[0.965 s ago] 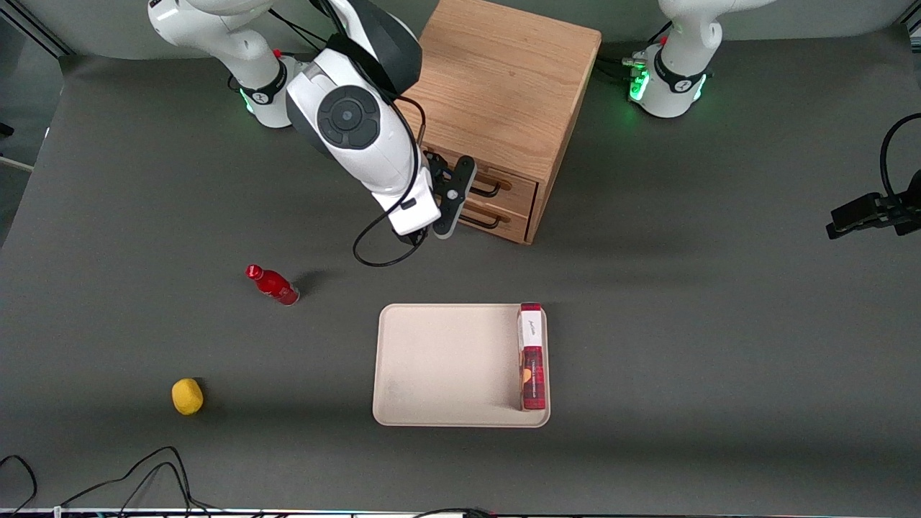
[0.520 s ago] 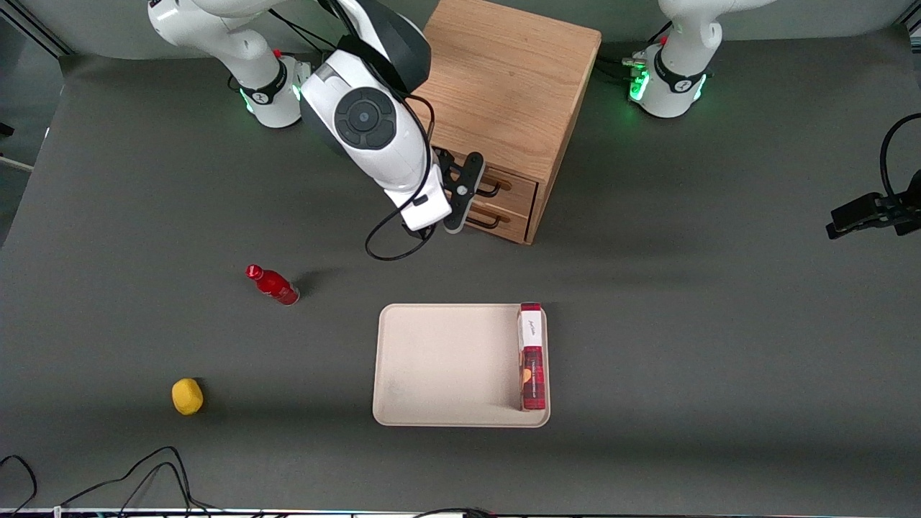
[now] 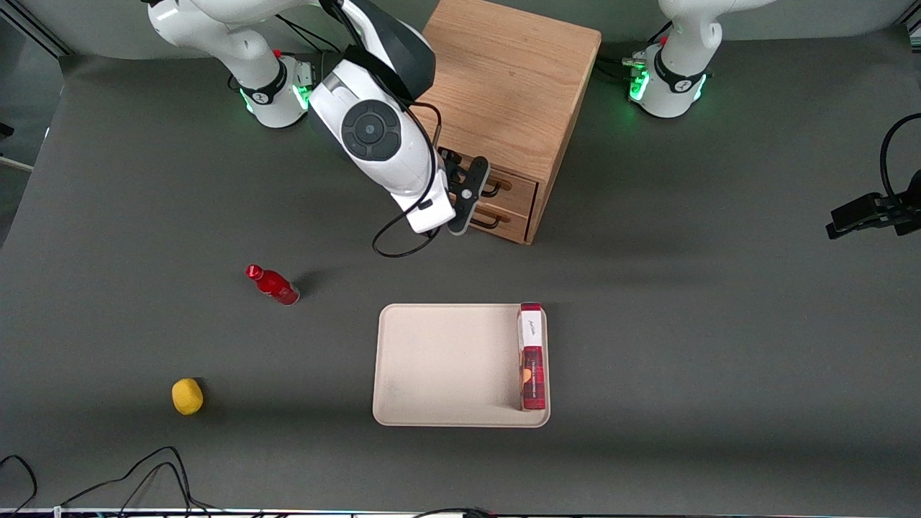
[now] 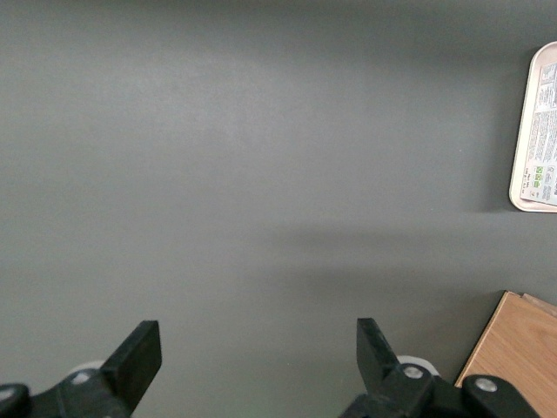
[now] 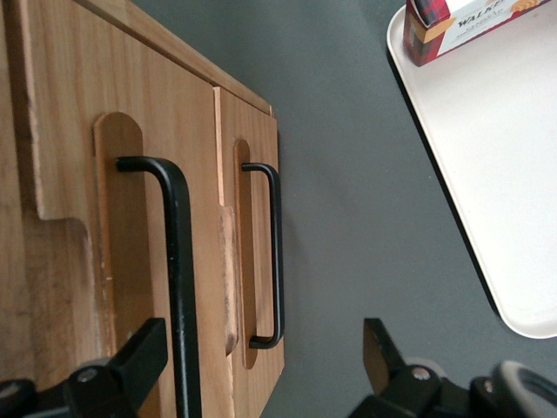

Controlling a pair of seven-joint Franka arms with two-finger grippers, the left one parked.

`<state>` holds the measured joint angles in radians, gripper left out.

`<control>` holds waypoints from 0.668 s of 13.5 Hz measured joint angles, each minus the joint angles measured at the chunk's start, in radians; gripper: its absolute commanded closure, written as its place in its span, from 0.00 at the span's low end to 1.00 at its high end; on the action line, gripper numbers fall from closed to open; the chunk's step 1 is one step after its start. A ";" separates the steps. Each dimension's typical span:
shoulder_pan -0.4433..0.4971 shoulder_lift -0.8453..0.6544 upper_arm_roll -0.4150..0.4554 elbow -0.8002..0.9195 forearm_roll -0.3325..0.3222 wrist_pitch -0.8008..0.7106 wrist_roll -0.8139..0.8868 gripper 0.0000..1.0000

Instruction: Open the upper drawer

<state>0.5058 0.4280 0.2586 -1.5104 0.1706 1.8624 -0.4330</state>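
The wooden cabinet (image 3: pixel 504 79) stands at the back of the table with both drawers pushed in. The upper drawer (image 3: pixel 516 188) carries a thin black wire handle (image 3: pixel 495 190); the matching lower drawer (image 3: pixel 509 220) sits beneath it. My right gripper (image 3: pixel 464 193) hovers just in front of the drawer fronts, at handle height, open. In the right wrist view the upper drawer's handle (image 5: pixel 179 279) runs between the two fingers of the gripper (image 5: pixel 261 366), close to one fingertip (image 5: pixel 139 359) and untouched. The lower handle (image 5: pixel 274 252) also lies between them, farther from the camera.
A beige tray (image 3: pixel 446 367) lies nearer the front camera, with a red biscuit box (image 3: pixel 532 356) standing on edge in it. A red bottle (image 3: pixel 273 285) and a yellow lemon-like object (image 3: pixel 187 396) lie toward the working arm's end. Cables (image 3: pixel 144 475) trail along the table's front edge.
The right arm has moved its gripper closer to the drawer fronts, so it now overlaps the handles. The drawers have not moved.
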 measured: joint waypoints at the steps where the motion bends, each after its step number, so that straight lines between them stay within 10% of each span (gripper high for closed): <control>1: 0.000 0.000 0.000 -0.008 0.007 0.012 0.000 0.00; 9: 0.000 0.012 0.003 -0.031 0.024 0.053 0.000 0.00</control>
<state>0.5059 0.4397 0.2620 -1.5410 0.1946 1.9153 -0.4327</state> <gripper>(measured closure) 0.000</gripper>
